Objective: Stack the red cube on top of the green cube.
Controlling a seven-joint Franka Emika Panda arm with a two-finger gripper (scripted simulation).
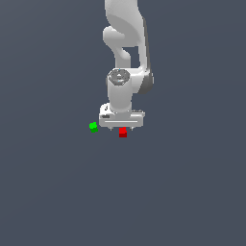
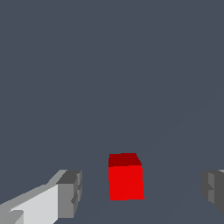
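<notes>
The red cube [image 1: 123, 132] lies on the dark grey floor, directly under my white gripper [image 1: 122, 129]. In the wrist view the red cube [image 2: 126, 177] sits between the two grey fingertips [image 2: 70, 194], with a clear gap on each side, so the gripper [image 2: 142, 192] is open around it and not touching. The green cube [image 1: 93, 127] rests on the floor a short way toward the exterior view's left of the gripper. It does not show in the wrist view.
The white arm [image 1: 126, 43] rises behind the gripper toward the top of the exterior view. The floor [image 1: 182, 192] is a plain dark grey surface all around.
</notes>
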